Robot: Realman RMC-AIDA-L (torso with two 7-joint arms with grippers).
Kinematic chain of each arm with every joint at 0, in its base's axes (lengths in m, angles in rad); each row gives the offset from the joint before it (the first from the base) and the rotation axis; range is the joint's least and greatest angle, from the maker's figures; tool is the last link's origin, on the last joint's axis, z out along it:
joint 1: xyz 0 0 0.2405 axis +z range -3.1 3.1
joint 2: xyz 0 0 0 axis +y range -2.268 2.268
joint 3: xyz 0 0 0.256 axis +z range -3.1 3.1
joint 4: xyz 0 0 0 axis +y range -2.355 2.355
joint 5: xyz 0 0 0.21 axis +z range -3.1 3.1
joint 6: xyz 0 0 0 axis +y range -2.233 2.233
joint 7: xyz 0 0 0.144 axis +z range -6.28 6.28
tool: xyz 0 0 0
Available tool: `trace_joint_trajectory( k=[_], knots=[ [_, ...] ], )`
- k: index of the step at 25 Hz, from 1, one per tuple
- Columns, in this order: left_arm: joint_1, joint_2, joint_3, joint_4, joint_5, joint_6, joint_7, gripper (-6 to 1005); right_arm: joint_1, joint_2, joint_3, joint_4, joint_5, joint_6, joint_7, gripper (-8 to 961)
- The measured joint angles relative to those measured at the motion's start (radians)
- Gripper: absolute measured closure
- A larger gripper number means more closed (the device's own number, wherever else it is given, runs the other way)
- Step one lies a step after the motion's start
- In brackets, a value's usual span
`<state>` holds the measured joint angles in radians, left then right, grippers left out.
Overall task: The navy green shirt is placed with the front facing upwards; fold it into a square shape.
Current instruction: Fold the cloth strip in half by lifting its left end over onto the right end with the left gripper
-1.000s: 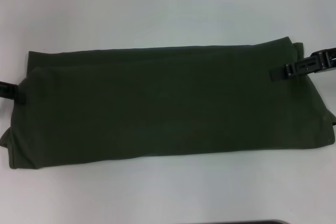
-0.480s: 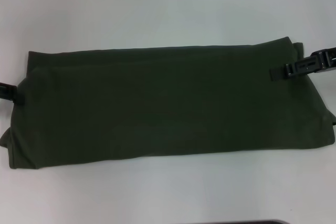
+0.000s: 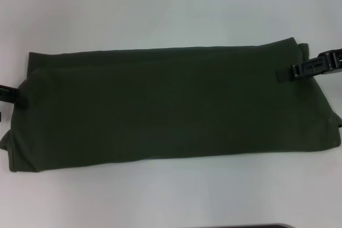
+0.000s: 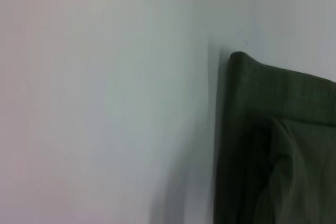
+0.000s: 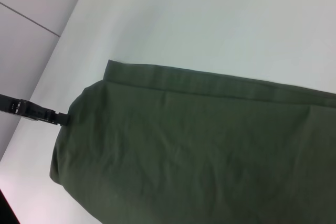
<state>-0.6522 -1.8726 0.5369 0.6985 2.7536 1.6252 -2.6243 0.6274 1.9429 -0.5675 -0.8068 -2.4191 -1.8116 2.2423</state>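
The navy green shirt (image 3: 171,105) lies on the white table (image 3: 160,4) as a long band folded across the head view, plain cloth on top, no lettering showing. My left gripper (image 3: 16,95) sits at the band's left end, touching its edge. The right gripper (image 3: 279,74) reaches in over the band's right end near the far corner and rests on the cloth. In the right wrist view the shirt (image 5: 199,150) fills the lower part and the left gripper (image 5: 62,118) meets its far end. The left wrist view shows only a folded corner of the shirt (image 4: 278,145).
A dark object (image 3: 251,226) peeks in at the near edge of the head view. In the right wrist view the table's edge runs diagonally, with grey floor (image 5: 26,14) beyond it. Bare white table surrounds the shirt.
The left gripper is still at the left edge of the shirt. The right gripper and the shirt have barely shifted.
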Motion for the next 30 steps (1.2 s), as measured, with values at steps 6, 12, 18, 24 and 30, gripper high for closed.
trace_joint_trajectory(
  k=[6, 12, 18, 24, 30],
  knots=[
    [0.000, -0.005, 0.000, -0.003, 0.000, -0.004, 0.004, 143, 0.001, -0.001, 0.000, 0.000, 0.000, 0.000, 0.000, 236],
    [-0.001, -0.011, 0.000, -0.011, 0.000, -0.004, 0.006, 143, 0.003, -0.001, 0.000, 0.000, 0.000, 0.000, 0.000, 237],
    [-0.008, -0.015, 0.001, -0.020, -0.004, 0.000, 0.008, 144, 0.003, -0.001, 0.000, 0.000, 0.000, 0.000, 0.000, 237],
    [-0.017, -0.021, 0.002, -0.030, -0.006, 0.003, 0.013, 144, 0.002, -0.002, 0.000, 0.000, 0.000, 0.000, -0.001, 236],
    [-0.026, -0.028, 0.002, -0.035, -0.002, -0.003, 0.016, 143, 0.002, -0.002, -0.001, 0.000, 0.000, 0.000, -0.001, 236]
  ],
)
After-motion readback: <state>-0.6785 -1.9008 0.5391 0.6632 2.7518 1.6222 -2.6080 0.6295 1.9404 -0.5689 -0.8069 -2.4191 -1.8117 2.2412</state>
